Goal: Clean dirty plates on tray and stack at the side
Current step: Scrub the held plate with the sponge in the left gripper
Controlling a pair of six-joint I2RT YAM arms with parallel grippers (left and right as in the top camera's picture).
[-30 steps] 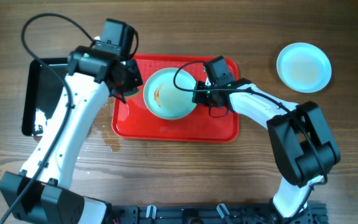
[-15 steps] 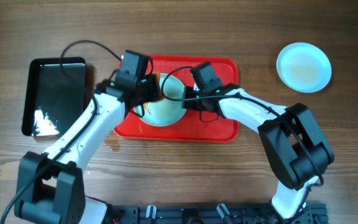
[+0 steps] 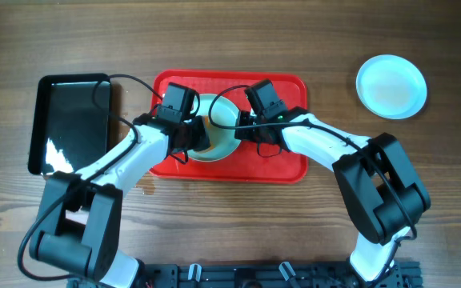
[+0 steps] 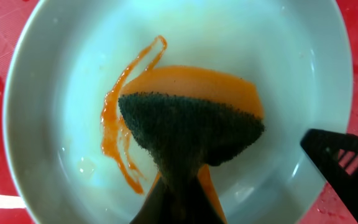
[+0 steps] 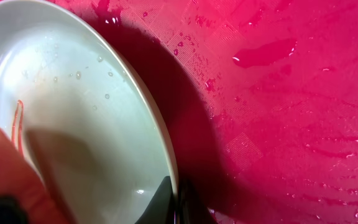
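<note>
while the left gripper (image 3: 192, 134) has its fingers clamped on the sponge (image 4: 191, 124), the orange soft side rests inside the plate (image 3: 218, 138), just beside the orange sauce smear (image 4: 114, 137). this plate sits in the left half of the red tray (image 3: 282, 164), midway between its far and near edges, and the tray lies in the middle of the table (image 3: 438, 200). the right gripper (image 3: 242, 128) pinches the right rim of the plate between its fingers, and from the shadow under the rim it seems lifted a little off the tray.

i think the step in hand is wiping. to do it well, the sponge should press flat and sweep toward the left side of the plate, over the whole smear, also the thin loop near the middle. the right gripper should hold firm, because the tray is wet and the plate can slip. another plate (image 3: 390, 86), looking clean, lies near the far right corner of the table, well apart. a black tray (image 3: 70, 120) is near the left edge.
</note>
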